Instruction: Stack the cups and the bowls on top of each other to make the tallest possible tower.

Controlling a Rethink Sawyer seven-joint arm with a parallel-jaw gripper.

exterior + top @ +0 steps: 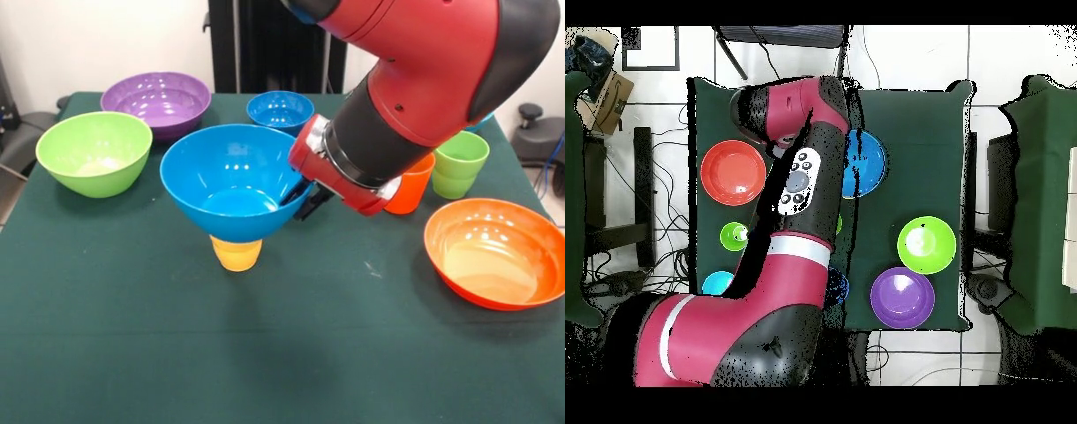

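A large blue bowl [231, 177] [868, 163] is held upright over a yellow cup [237, 253] near the table's middle. My gripper [305, 200] is at the bowl's right rim, one black finger inside and one outside, shut on the rim. Loose around it are a purple bowl [159, 102] [902, 297], a lime green bowl [93, 152] [927, 243], an orange bowl [494, 252] [733, 172] and a small dark blue bowl [280, 110]. An orange cup [411, 187] is half hidden behind my wrist, beside a light green cup [460, 163] [735, 236]. The arm hides the gripper in the overhead view.
A turquoise bowl [718, 283] lies near the robot's side of the green table [265, 353], mostly behind the arm in the front view. My red arm [415, 79] reaches over the right half of the table.
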